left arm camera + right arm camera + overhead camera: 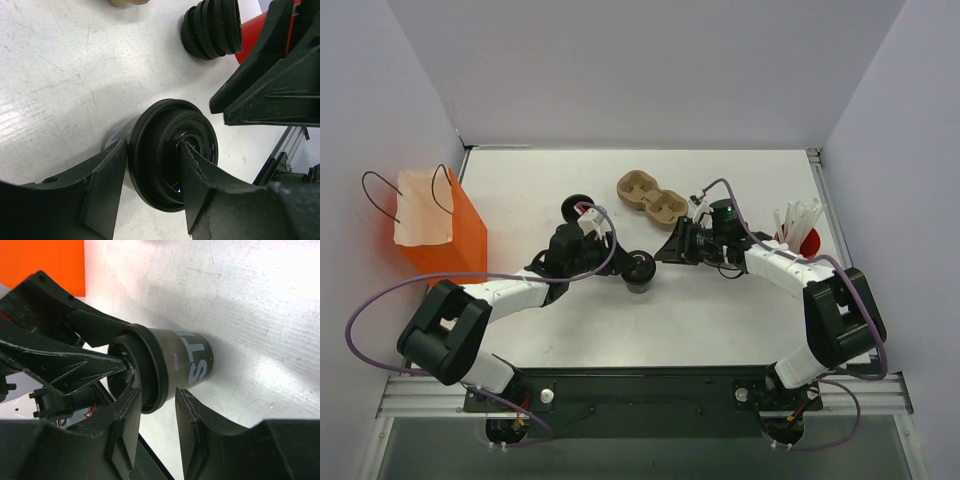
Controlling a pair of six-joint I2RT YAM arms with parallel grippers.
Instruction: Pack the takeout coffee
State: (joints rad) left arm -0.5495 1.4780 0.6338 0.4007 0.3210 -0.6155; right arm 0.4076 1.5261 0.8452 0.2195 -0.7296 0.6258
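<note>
The takeout coffee (641, 268), a grey paper cup with a black lid, stands upright mid-table. In the left wrist view it (165, 150) sits between my left gripper's (152, 150) fingers. One finger lies against the outside of the lid's rim and the other in the lid's recessed top, pinching the rim. My right gripper (157, 400) is mostly shut. One finger hangs over the lid and the other beside the cup wall (192, 357), with a gap. In the top view the two grippers, left (625, 265) and right (670, 250), meet at the cup. The orange bag (440, 230) stands far left.
A stack of loose black lids (577, 208) lies behind the left gripper and shows in the left wrist view (212, 27). A brown pulp cup carrier (652, 198) sits at the back centre. A red cup with white stirrers (803, 232) stands at the right.
</note>
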